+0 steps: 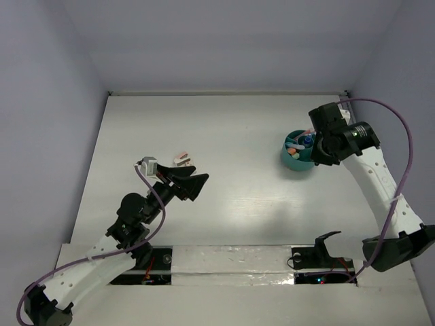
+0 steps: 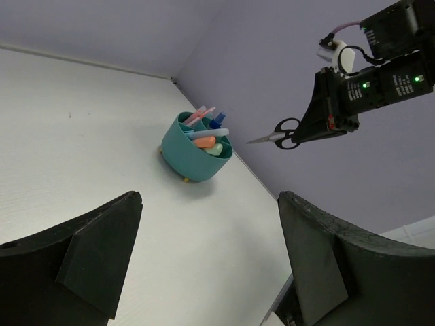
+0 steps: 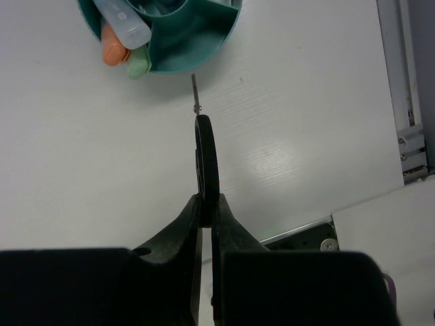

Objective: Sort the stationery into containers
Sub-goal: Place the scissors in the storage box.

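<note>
1. A pair of black-handled scissors [image 3: 206, 159] is being gripped by the handles in the narrowly closed fingers of the right gripper [image 3: 207, 204].
2. The scissors are being held in the air, blades shut and pointing toward the teal cup [image 3: 194, 61], which is standing at the far right of the table [image 1: 238, 136].
3. An orange marker [image 3: 112, 51], a green highlighter [image 3: 138, 64] and pink pens [image 2: 200, 114] are being carried in the cup.
4. The left gripper [image 2: 209, 197] is being held wide open, nothing between its fingers, well apart from the cup.
</note>
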Controlling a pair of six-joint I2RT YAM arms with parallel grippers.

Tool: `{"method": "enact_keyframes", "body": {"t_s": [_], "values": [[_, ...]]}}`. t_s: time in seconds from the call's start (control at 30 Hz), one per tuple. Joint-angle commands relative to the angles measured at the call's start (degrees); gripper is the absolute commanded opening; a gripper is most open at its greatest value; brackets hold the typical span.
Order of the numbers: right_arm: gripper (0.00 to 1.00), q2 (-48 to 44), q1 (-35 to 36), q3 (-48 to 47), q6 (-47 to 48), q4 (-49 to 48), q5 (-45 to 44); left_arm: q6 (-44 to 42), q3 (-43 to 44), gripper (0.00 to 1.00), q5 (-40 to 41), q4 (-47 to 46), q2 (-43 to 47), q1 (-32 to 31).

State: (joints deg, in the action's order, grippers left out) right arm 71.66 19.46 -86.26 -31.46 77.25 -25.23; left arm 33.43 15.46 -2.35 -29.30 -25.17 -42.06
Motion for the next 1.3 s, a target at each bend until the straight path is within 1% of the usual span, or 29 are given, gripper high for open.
{"method": "enact_keyframes", "body": {"t_s": [0.0, 0.13, 0.3, 0.47, 0.7, 1.0, 1.27], "values": [[0.00, 1.64, -1.26, -0.31, 1.84, 5.20, 1.50, -0.65, -0.26, 0.78, -0.02, -2.52, 0.82, -0.39], [0.00, 4.53, -2.59, -1.19, 5.26, 1.94, 3.78, -0.38, -0.61, 0.78, -0.37, -3.05, 0.82, -0.39], [0.00, 8.40, -3.81, -1.81, 7.03, -0.08, 3.79, -0.38, -0.61, 0.78, -0.64, -3.13, 0.82, -0.39], [0.00, 9.81, -4.34, -2.94, 8.96, -2.89, 4.14, -0.30, -0.87, 0.78, -0.64, -3.48, 0.74, -0.39], [0.00, 11.75, -4.87, -4.45, 10.46, -4.04, 3.44, -0.29, -0.96, 0.78, -0.90, -3.92, -0.06, -0.39], [0.00, 15.35, -6.02, -1.81, 12.04, -8.60, 7.04, -0.30, -0.87, 0.78, -0.90, -4.01, -0.50, -0.39], [0.00, 16.85, -6.02, -3.74, 13.01, -11.42, 10.82, -0.12, -1.05, 0.78, -1.08, -4.45, -1.11, -0.39]]}}
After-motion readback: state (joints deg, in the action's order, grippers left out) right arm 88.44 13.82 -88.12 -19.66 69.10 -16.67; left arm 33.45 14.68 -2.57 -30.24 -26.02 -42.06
